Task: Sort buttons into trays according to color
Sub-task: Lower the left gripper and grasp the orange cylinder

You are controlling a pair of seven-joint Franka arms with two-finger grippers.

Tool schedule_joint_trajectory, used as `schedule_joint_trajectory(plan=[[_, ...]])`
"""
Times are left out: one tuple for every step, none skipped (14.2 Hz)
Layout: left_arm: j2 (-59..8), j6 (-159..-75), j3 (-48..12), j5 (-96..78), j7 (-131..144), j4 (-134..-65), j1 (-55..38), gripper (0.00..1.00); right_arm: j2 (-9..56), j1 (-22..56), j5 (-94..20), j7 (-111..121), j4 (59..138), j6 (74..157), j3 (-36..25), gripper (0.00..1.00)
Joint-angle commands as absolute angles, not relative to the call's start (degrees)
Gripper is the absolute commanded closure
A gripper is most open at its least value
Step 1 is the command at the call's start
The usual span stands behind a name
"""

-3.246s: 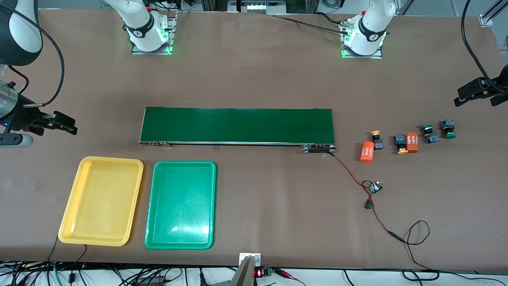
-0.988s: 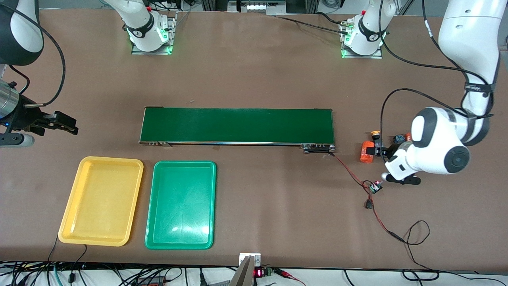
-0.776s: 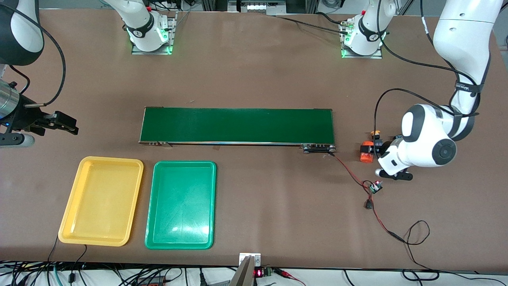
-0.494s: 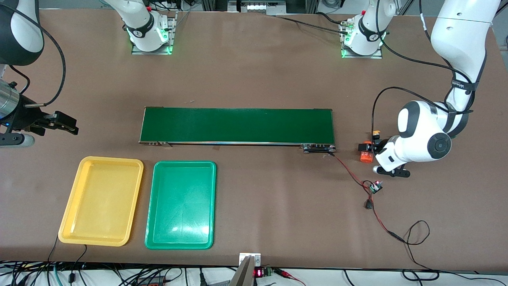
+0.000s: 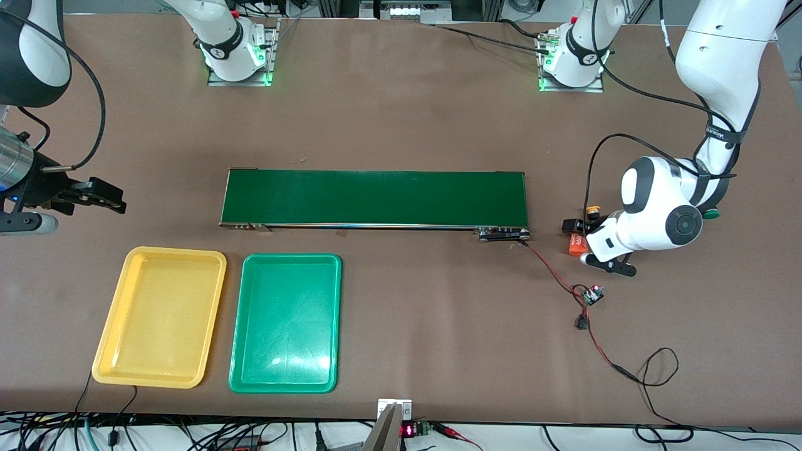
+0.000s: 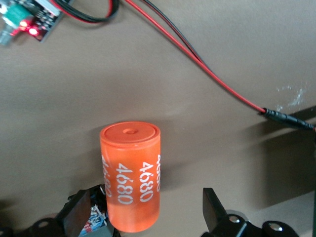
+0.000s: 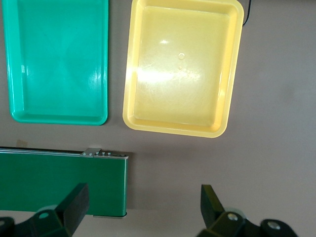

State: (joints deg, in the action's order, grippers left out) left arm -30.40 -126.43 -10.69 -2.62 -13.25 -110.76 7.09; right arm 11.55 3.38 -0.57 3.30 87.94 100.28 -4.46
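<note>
Both claws spread: left claw (image 6: 143, 217) low astride orange cylinder (image 6: 131, 175); right claw (image 7: 140, 210) waits above table (image 5: 401, 113).

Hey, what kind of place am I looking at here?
Most likely a robotics lab bench set up as a mock sorting line: two arms bolted to a brown table, a small conveyor belt with loose wiring, and a yellow tray beside a green tray.

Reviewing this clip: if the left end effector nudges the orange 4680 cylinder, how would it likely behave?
The orange cylinder lies on its curved side on the table, so a sideways nudge would probably roll it. Its smooth, glossy skin may slip between the fingers. The left end effector, open, straddles it, with a button tucked against one side that a roll might bump.
</note>
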Motion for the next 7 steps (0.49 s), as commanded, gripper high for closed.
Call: schedule_joint_trajectory(plan=[[-29.0, -127.3, -11.3, -2.6, -16.5, -112.8, 7.9, 0.00, 11.6, 3.0, -1.5, 3.4, 87.7, 100.0, -4.3, 0.00], [-29.1, -127.3, -11.4, -2.6, -16.5, -112.9, 7.9, 0.00, 11.6, 3.0, -1.5, 3.4, 87.7, 100.0, -4.3, 0.00], [-29.1, -127.3, -11.3, -2.6, -16.6, -113.2, 7.9, 0.00, 11.6, 3.0, -1.5, 3.4, 87.8, 99.8, -4.3, 0.00], [-29.3, -127.3, -11.3, -2.6, -16.6, -113.2, 7.9, 0.00, 11.6, 3.1, -1.5, 3.4, 87.8, 99.7, -4.3, 0.00], [-29.6, -128.0, -11.3, -2.5, -16.6, -113.2, 7.9, 0.00, 11.7, 3.2, -1.5, 3.4, 87.8, 99.7, -4.3, 0.00], [-29.8, -128.7, -11.3, -2.2, -16.6, -113.2, 7.9, 0.00, 11.6, 3.2, -1.5, 3.4, 87.8, 99.6, -4.3, 0.00], [-30.1, -128.8, -11.3, -1.9, -16.6, -113.2, 7.9, 0.00, 11.6, 3.2, -1.5, 3.4, 87.8, 99.7, -4.3, 0.00]])
